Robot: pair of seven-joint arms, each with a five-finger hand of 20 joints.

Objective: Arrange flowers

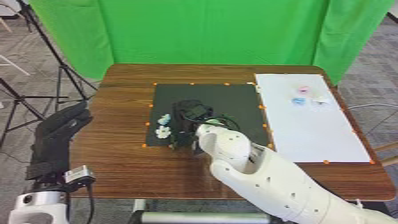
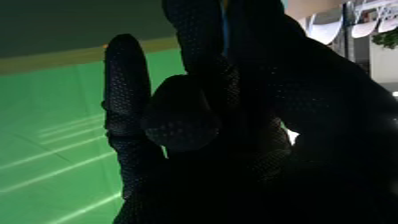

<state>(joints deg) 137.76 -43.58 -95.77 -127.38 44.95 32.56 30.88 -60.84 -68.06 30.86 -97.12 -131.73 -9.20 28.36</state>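
The right robot hand (image 1: 190,111) is over the black mat (image 1: 233,94) on the table (image 1: 115,175); whether it is clenched or grasping anything, I cannot tell. On the mat, just left of that hand, lie a light-blue flower (image 1: 164,119) and a white flower (image 1: 163,132). Right of the mat, a white sheet (image 1: 315,137) bears pale pink, blue and white blooms (image 1: 303,90). Left of the mat, well apart, the left robot hand (image 1: 59,131) is nearly closed, its fingers together.

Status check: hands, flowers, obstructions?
Left robot hand nearly closed, at table's left edge. Right robot hand over black mat, beside blue flower, white flower. Pink flower on white sheet. Right arm hides part of mat.
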